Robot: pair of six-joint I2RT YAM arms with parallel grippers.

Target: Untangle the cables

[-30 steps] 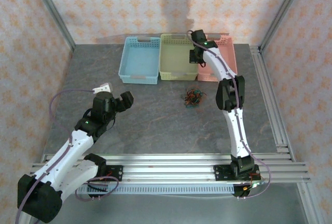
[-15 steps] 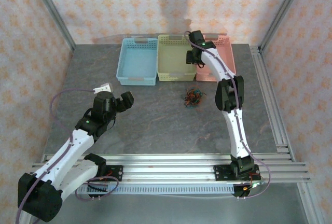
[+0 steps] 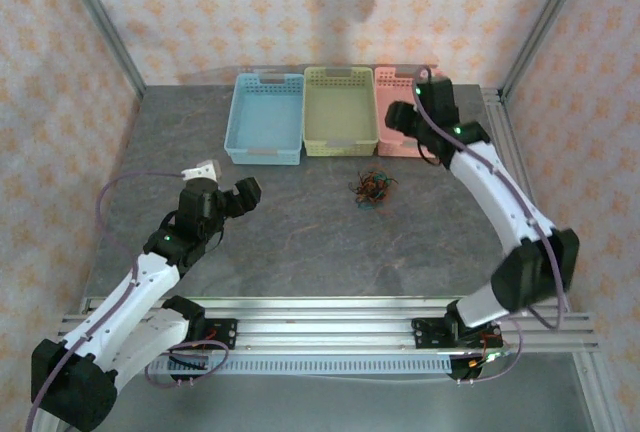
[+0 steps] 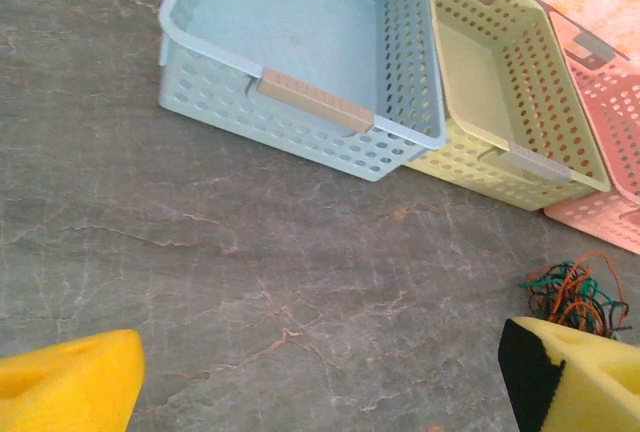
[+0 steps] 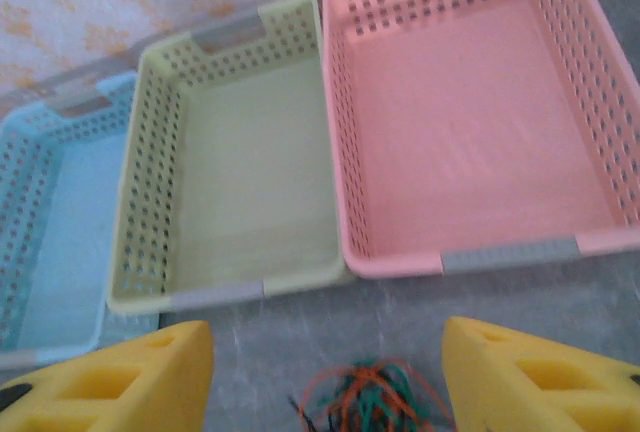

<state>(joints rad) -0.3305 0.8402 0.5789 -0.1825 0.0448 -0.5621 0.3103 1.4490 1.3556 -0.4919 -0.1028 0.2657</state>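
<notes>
The cables (image 3: 372, 189) lie in one small tangle of black, orange-red and green wires on the grey table, just in front of the green basket. In the left wrist view the cables (image 4: 575, 292) sit at the lower right, beside my right-hand yellow finger. My left gripper (image 3: 238, 195) (image 4: 320, 397) hovers open over bare table, well to the left of the tangle. My right gripper (image 3: 405, 122) (image 5: 325, 377) is open above the front edge of the pink basket. The blurred cables (image 5: 372, 402) lie below it, between its fingers (image 5: 110, 382) in the picture but not gripped.
Three baskets stand in a row at the back: blue (image 3: 266, 152) (image 4: 300, 102), green (image 3: 341, 147) (image 5: 215, 292), pink (image 3: 405, 147) (image 5: 510, 255). A small white plug (image 3: 200, 168) on a lilac hose is fixed to my left gripper. Aluminium rails run along the front and right edges.
My right gripper has opened and drawn back to the right from over the green basket, its elbow swinging out right. The baskets sit slightly further left. The left arm has barely moved.
</notes>
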